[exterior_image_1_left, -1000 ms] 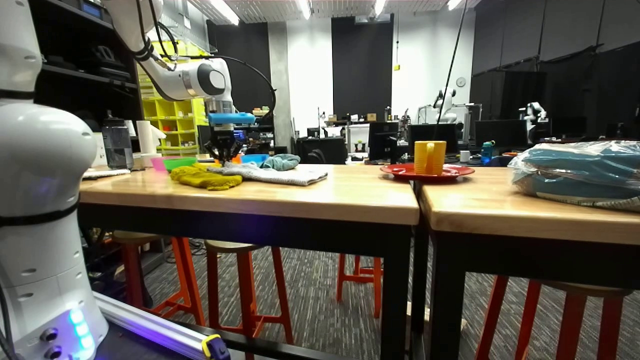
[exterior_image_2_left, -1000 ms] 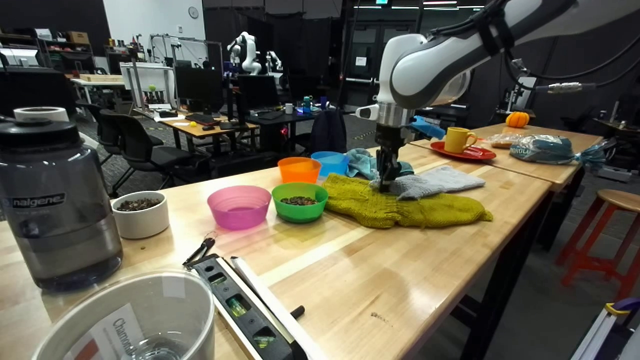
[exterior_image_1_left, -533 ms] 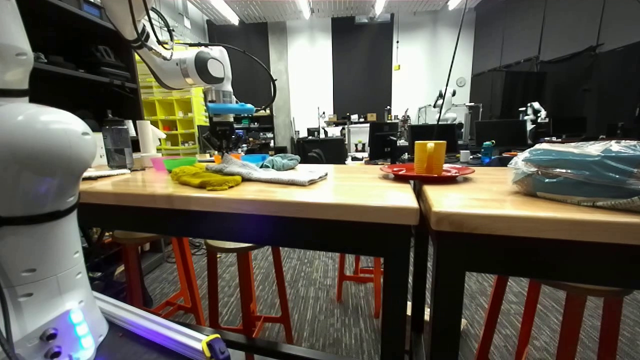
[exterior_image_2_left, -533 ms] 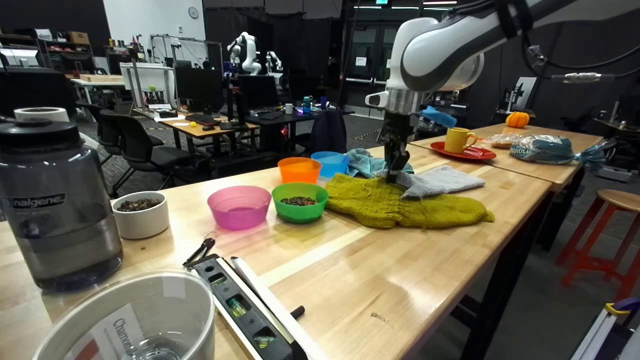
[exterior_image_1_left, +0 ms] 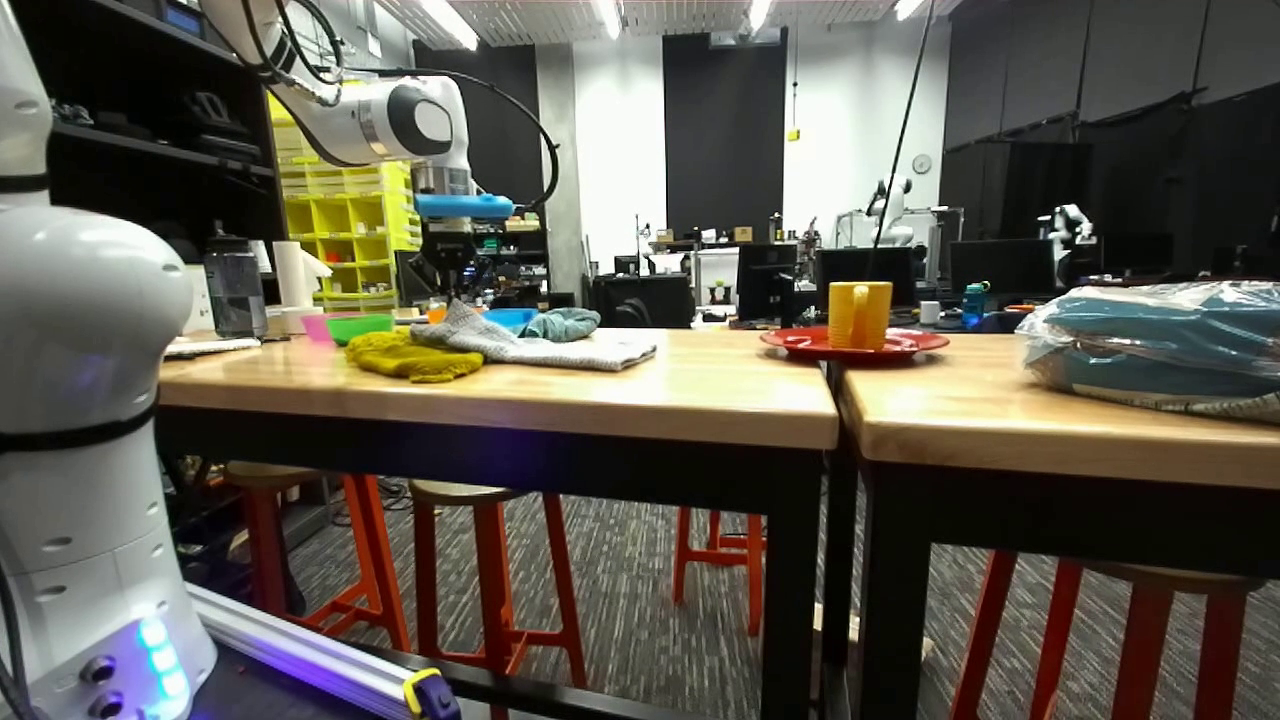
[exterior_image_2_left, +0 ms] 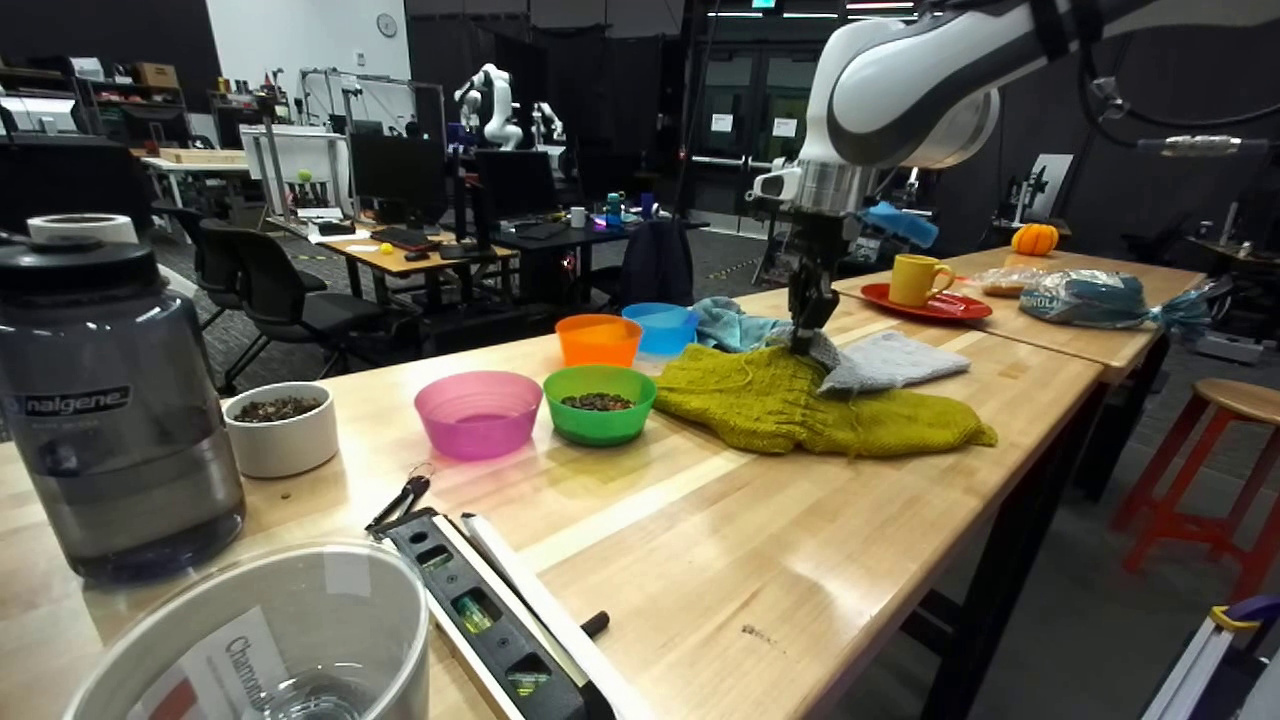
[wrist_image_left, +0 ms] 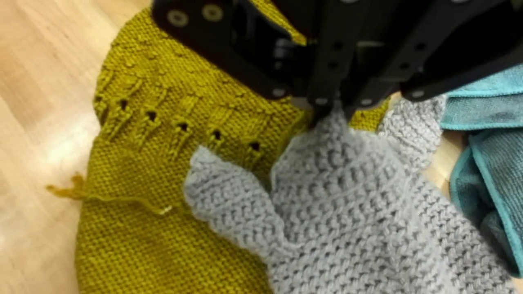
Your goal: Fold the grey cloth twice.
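Observation:
The grey cloth (wrist_image_left: pixel 347 212) is a knitted piece, its near edge pinched up into a peak by my gripper (wrist_image_left: pixel 334 111), whose jaws are shut on it. In an exterior view that end of the grey cloth (exterior_image_1_left: pixel 465 328) is lifted off the surface, while the far end lies flat on the table. Partly beneath it is a yellow-green knitted heap (exterior_image_2_left: pixel 820 410). Seen in an exterior view, the gripper (exterior_image_2_left: pixel 803 345) stands just over the heap's back edge, and the flat part of the grey cloth (exterior_image_2_left: pixel 905 358) spreads beyond it.
A teal cloth (wrist_image_left: pixel 492 159) lies close beside the grey one. Pink (exterior_image_2_left: pixel 478 415), green (exterior_image_2_left: pixel 600 405), orange (exterior_image_2_left: pixel 598 340) and blue (exterior_image_2_left: pixel 662 325) bowls stand nearby. Farther along is a red plate (exterior_image_2_left: pixel 955 308) bearing a yellow mug (exterior_image_2_left: pixel 915 280).
My gripper has risen and moved toward the plate's side, drawing the pinched edge of the grey cloth up into a peak. The yellow-green heap has shifted slightly the same way.

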{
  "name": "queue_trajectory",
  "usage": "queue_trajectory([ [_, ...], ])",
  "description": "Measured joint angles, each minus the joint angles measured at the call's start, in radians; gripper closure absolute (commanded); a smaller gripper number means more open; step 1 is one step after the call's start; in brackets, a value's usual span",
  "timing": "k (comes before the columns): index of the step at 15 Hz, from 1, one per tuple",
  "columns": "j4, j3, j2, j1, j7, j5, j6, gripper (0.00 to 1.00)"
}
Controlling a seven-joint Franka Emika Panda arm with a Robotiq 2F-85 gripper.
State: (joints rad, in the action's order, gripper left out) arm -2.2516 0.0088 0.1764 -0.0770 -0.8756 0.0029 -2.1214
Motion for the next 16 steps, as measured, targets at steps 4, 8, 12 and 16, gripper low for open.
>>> queue_trajectory([
  [4, -0.008, 0.0, 0.008, 0.0, 0.0, 0.0, -0.002, 0.69],
  [8, -0.015, -0.001, 0.015, 0.0, 0.001, 0.0, -0.005, 0.96],
  [12, -0.015, -0.003, 0.018, 0.0, 0.002, 0.0, -0.015, 0.99],
  [16, -0.015, -0.008, 0.023, 0.0, 0.004, 0.0, -0.019, 0.99],
])
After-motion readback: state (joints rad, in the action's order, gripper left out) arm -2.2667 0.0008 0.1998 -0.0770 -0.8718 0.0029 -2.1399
